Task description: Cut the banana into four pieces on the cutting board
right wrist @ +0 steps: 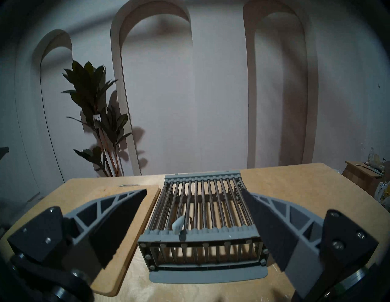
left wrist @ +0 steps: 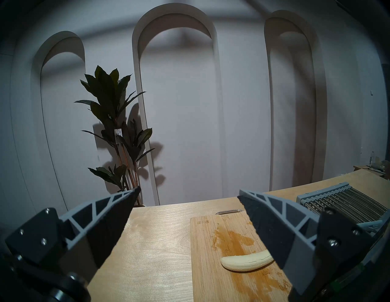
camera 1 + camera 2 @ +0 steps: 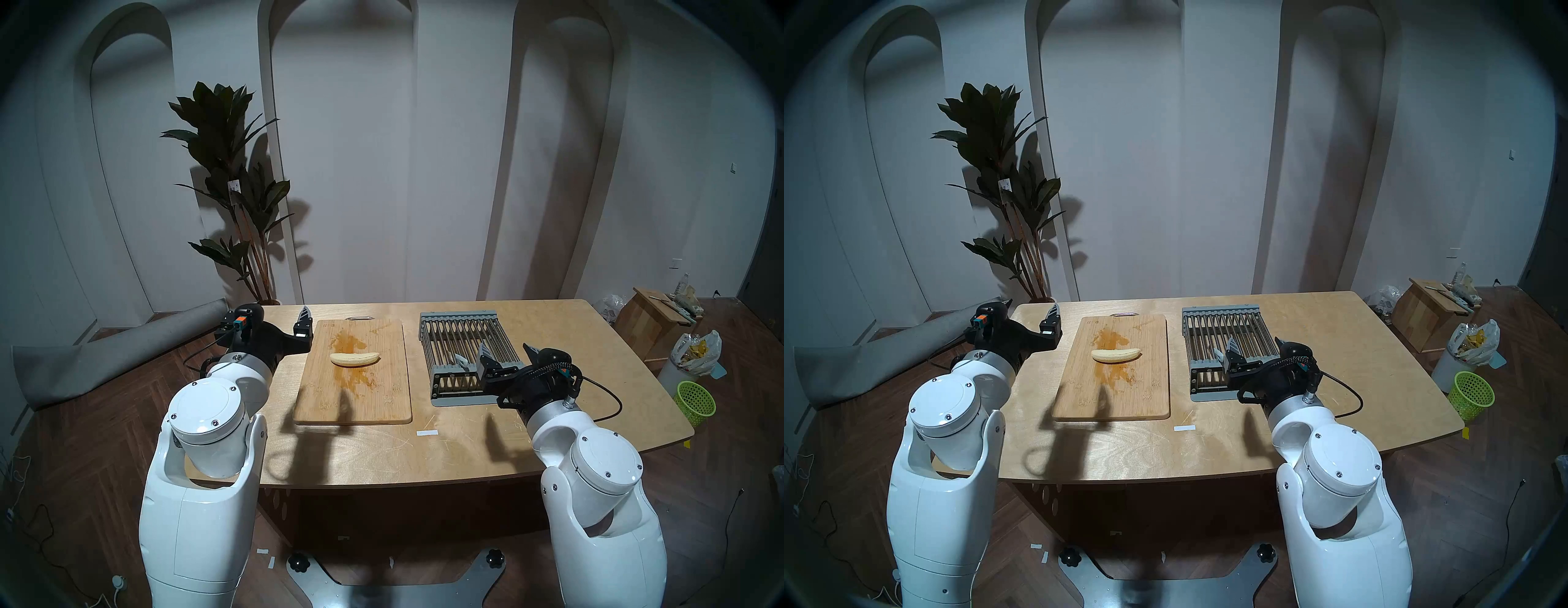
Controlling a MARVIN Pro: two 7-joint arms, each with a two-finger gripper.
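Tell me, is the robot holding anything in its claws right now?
No. The left gripper and the right gripper are both open and empty. The banana lies untouched on the cutting board.

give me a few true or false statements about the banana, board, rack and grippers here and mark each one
1. The banana lies whole on the cutting board. True.
2. The left gripper is shut on the banana. False: it is open and empty.
3. The grey rack is on the left of the board. False: it is on the right.
4. The right gripper is open. True.
5. The board bears an orange-brown stain. True.
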